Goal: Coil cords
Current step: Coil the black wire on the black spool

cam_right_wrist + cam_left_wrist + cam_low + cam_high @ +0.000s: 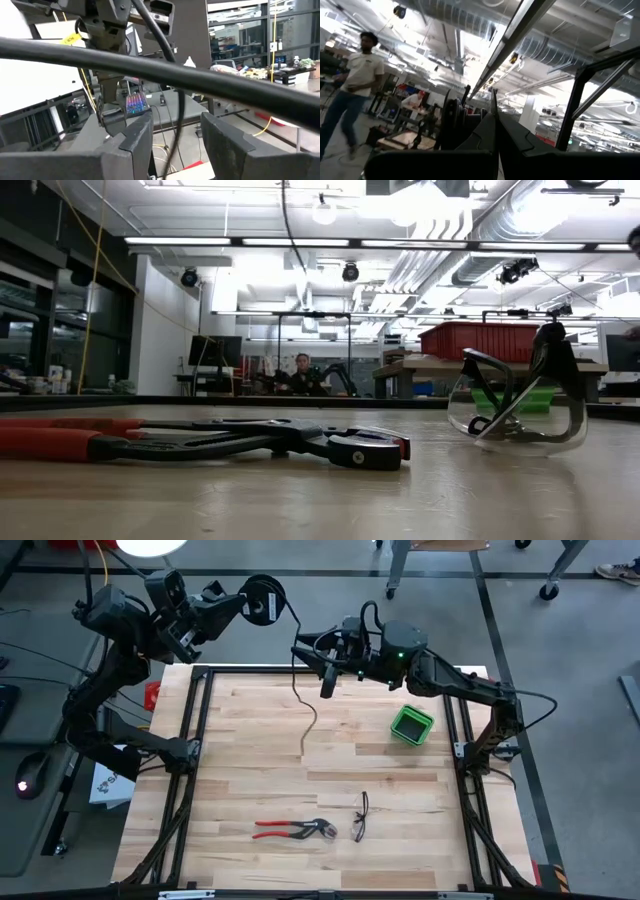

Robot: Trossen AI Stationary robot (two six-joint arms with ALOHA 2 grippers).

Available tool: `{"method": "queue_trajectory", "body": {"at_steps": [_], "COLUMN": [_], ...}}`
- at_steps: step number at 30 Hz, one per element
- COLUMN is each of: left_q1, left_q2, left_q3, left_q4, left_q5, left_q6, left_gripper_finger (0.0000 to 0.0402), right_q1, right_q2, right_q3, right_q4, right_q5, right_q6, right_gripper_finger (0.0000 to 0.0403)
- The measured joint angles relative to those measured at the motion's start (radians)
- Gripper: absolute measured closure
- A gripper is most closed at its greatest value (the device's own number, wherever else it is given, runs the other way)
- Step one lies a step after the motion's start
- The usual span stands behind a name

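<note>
While two arms hover – one cord [305, 690], one pliers [295, 830].

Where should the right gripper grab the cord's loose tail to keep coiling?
Probably at the free end of the cord, which dangles over the table below the right gripper. Come in from the side, jaws across the strand: it runs roughly away from the coil on the left gripper, with open air either side.

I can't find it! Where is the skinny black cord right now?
In the high view, the cord hangs at the table's far edge between the left gripper and right gripper, its loose end dangling over the wood left of the green box.
</note>
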Motion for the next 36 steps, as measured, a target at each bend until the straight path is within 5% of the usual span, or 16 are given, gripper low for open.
{"method": "queue_trajectory", "body": {"at_steps": [12,25,31,36], "left_q1": [0.000,0.000,0.000,-0.001], "left_q2": [0.000,0.010,0.010,0.024], "left_q3": [0.000,0.000,0.000,0.001], "left_q4": [0.015,0.022,0.046,0.052], "left_q5": [0.000,0.000,-0.002,-0.076], "left_q6": [0.000,-0.016,-0.014,-0.037], "left_gripper_finger": [0.0402,0.0402,0.0402,0.0401], "right_q1": [0.000,0.000,0.008,0.050], "right_q2": [0.000,0.000,0.000,0.005], "right_q3": [0.000,0.000,0.000,0.001], "right_q4": [0.019,0.021,0.025,0.108], "right_q5": [0.016,0.008,0.034,0.044], "right_q6": [0.018,0.021,-0.009,-0.041], "right_gripper_finger": [0.0292,0.0299,0.0388,0.0399]}}
